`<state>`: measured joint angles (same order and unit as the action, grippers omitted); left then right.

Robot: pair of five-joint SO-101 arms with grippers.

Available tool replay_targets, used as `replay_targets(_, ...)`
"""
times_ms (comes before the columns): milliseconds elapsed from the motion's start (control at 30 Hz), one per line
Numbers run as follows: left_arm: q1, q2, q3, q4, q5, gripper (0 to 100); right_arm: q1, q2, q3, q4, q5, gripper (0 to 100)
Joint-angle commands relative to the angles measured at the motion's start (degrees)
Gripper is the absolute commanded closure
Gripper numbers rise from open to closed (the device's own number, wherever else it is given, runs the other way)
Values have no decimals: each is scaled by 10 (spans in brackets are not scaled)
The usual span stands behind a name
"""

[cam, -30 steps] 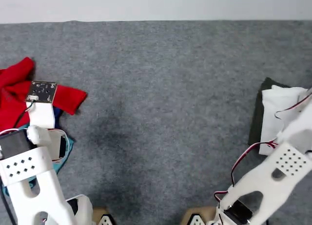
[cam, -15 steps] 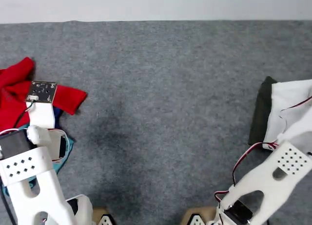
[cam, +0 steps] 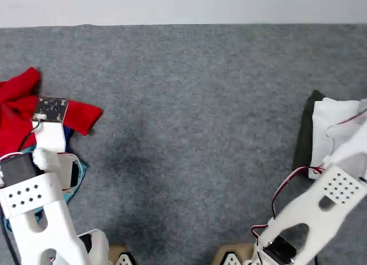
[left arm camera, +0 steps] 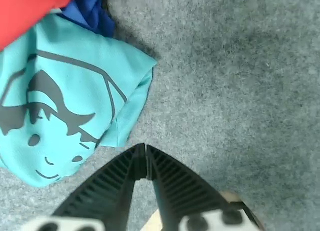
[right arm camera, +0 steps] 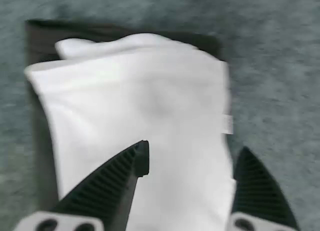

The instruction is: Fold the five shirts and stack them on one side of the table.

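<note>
Stacking the white shirt [right arm camera: 140, 96] at the right side of the table [cam: 189, 104].
Right gripper [right arm camera: 194, 156] hovers with jaws apart, holding nothing, over the white shirt, which lies on the dark shirt [cam: 303, 140]. The white one looks loosely folded and possibly skewed on the dark one; hard to tell. To do this well, square its edges to the shirt below and flatten bulges. Left gripper [left arm camera: 146, 153] is pinched closed, empty, above the teal shirt [left arm camera: 65, 116], beside the unfolded red shirt [cam: 17, 113] and blue shirt [left arm camera: 92, 13].
</note>
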<state>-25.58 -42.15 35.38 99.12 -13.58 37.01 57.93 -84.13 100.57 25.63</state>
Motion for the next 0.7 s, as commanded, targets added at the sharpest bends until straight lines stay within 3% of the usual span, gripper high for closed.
replay_targets(0,5,-12,5,-7,-4,993,-42,-53,-22,23,-5,892)
replay_targets(67,5,-12,3,-7,-4,993,-58,-53,-25,22,-5,998)
replay_targets(133,5,-12,0,-7,-4,993,-72,-51,-22,22,-5,954)
replay_targets(233,5,-12,1,-7,-4,993,-89,-32,-21,10,-5,981)
replay_targets(500,5,-12,4,-7,-4,993,-114,126,-27,-130,-5,989)
replay_targets(667,5,-13,4,-7,-4,993,-141,145,-98,-110,-4,989)
